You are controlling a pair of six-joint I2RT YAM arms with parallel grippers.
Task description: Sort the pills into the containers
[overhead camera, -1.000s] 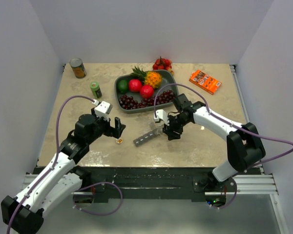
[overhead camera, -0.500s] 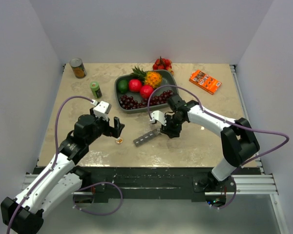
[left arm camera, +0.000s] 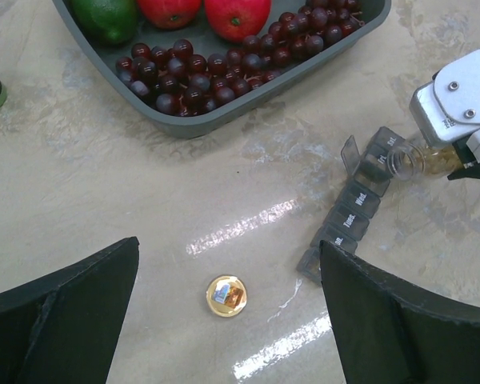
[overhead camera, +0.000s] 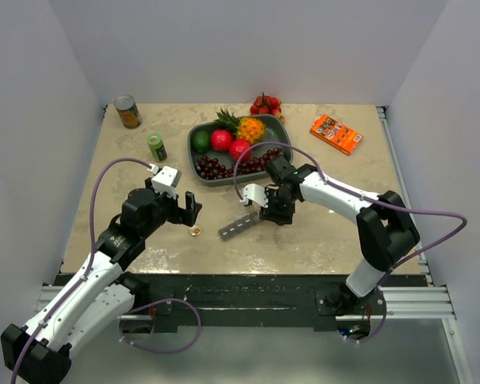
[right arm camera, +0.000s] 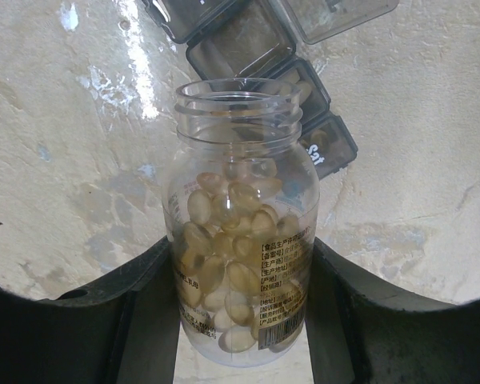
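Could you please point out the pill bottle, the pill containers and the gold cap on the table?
pill bottle [right arm camera: 240,232], right wrist view, on its pill-filled clear body.
containers [left arm camera: 354,218], left wrist view, on a closed middle lid.
gold cap [left arm camera: 226,295], left wrist view, on its centre.
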